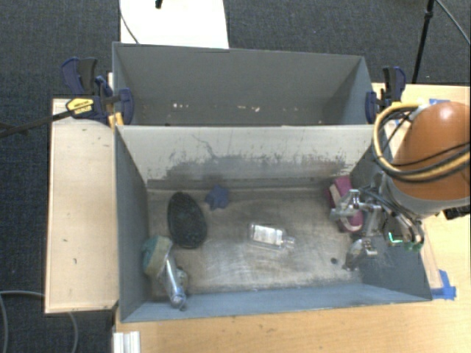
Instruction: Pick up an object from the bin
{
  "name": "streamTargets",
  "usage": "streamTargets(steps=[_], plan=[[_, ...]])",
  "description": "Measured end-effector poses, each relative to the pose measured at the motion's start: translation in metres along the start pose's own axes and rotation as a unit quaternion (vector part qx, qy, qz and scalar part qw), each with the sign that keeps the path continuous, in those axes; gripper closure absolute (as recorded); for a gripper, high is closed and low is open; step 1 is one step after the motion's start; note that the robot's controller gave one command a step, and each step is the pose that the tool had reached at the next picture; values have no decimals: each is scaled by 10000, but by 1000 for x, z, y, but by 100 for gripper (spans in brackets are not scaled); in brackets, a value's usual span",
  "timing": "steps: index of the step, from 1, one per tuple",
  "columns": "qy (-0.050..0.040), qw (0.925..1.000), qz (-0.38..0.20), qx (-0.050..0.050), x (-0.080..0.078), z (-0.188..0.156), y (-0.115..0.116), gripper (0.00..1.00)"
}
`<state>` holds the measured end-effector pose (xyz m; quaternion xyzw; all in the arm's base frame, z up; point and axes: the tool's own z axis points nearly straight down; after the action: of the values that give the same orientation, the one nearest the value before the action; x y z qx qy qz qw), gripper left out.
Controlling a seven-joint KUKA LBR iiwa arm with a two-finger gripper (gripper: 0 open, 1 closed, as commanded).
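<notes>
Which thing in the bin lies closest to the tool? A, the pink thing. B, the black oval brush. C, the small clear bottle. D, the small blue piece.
A: the pink thing lies right beside the tool at the right side of the bin; the others lie further left.

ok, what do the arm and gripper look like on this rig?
The wrist wears a rounded, glossy orange cover. Yellow and black cables loop around the cover's left side. Below it the gripper is bare silver metal, angular and bracket-like, with a small green spot on the dark body behind it.
</notes>
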<state>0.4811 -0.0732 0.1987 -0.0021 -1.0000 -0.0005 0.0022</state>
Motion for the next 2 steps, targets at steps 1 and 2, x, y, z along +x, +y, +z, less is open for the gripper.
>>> streamTargets(steps=[1, 2], plan=[[-61, 10000, 24, 1, -49, 128, 59, 0], [-56, 9973, 734, -10, -45, 97, 105, 0]])
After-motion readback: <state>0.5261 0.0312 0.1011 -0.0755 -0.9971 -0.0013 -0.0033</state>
